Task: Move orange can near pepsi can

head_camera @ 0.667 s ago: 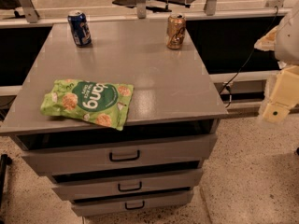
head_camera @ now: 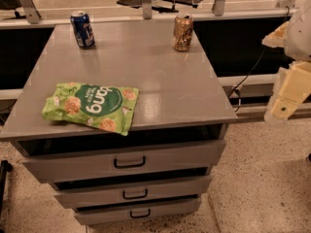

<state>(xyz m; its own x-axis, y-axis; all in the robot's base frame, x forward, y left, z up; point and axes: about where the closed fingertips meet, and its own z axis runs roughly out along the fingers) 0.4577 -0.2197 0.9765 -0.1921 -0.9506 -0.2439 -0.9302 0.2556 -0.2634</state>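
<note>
- Change since the earlier frame: almost none; both cans and the bag lie as before, and the pincer [head_camera: 283,103] hangs off the desk's right edge much as it did.
- Pincer: holding nothing; it is fully open.
- Orange can [head_camera: 183,32]: upright at the far right corner, untouched.
- Pepsi can [head_camera: 82,29]: upright at the far left corner, well apart from it.
- Step in hand, judged: reach for the orange can from the right and grip it mid-body without tipping it.
- Desk [head_camera: 160,76]: grey and smooth; green snack bag [head_camera: 92,106] at the front left.
- Below: three drawers [head_camera: 130,162]; speckled floor [head_camera: 265,178].
</note>
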